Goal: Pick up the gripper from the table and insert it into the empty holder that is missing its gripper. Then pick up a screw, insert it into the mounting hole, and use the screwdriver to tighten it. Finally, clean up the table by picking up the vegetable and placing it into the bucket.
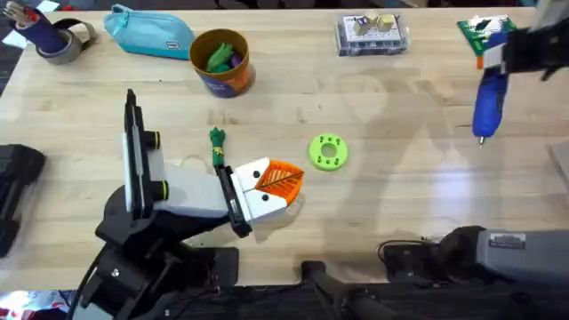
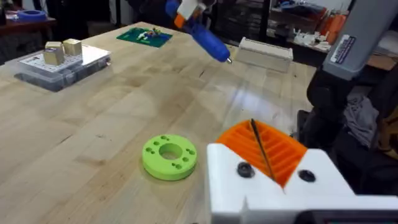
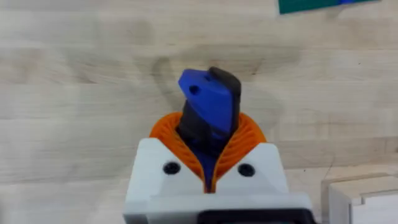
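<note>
My right gripper [image 1: 500, 55] is shut on the blue screwdriver [image 1: 489, 100] and holds it tilted above the table's right side, its metal bit pointing down. The right wrist view shows the screwdriver's blue and black end [image 3: 210, 102] clamped in my right gripper [image 3: 209, 140]. My left gripper [image 1: 286, 182] is held up near the front middle, its orange pads [image 2: 264, 146] pressed together. Just left of it lies the slender green vegetable [image 1: 216, 147]. The orange bucket [image 1: 222, 64] stands at the back with green pieces inside. The gripper finger and its holder are in view at my left gripper.
A lime-green disc [image 1: 327, 151] with holes lies right of my left gripper. At the back are a teal pouch [image 1: 147, 31], a tape roll [image 1: 64, 43], a clear parts box [image 1: 372, 34] and a green board [image 1: 484, 31]. A white box [image 2: 266, 51] sits at the right.
</note>
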Motion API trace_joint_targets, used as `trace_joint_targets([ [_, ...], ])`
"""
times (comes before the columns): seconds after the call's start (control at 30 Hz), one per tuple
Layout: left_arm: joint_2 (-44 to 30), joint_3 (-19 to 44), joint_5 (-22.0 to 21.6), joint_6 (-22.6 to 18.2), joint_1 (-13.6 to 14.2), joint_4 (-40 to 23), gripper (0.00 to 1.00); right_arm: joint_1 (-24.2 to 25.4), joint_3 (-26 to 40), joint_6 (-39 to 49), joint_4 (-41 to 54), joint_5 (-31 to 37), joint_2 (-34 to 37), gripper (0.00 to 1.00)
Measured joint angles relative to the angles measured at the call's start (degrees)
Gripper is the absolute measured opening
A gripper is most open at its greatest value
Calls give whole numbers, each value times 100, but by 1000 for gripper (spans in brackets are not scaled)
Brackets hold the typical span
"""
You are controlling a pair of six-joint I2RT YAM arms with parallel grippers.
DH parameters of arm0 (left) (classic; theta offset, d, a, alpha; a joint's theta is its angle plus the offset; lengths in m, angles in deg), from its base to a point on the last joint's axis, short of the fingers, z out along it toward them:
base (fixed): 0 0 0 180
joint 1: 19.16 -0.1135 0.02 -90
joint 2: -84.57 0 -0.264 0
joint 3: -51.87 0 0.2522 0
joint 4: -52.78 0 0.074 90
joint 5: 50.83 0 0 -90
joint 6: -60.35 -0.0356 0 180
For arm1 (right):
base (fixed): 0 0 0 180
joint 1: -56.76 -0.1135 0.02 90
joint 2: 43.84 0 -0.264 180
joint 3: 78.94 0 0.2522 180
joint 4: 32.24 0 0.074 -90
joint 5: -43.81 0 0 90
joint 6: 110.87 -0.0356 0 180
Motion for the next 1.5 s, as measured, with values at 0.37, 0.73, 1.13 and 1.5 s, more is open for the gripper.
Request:
trace_joint_targets([
  [0.37, 0, 0, 1, 0, 0, -1, 16, -3, -17, -534, 849, -565, -2091, 25],
  [0.73, 0, 0, -1, 0, 0, 0, 16, -433, -476, -769, 666, -1435, -4523, 25],
  [1.13, 0, 0, -1, 0, -1, -1, 16, -2715, -2036, -2169, -1497, -1625, -5538, 25],
  [1.5, 0, 0, -1, 0, 0, -1, 16, -5828, -2218, -2499, -3427, -1103, -4821, 25],
])
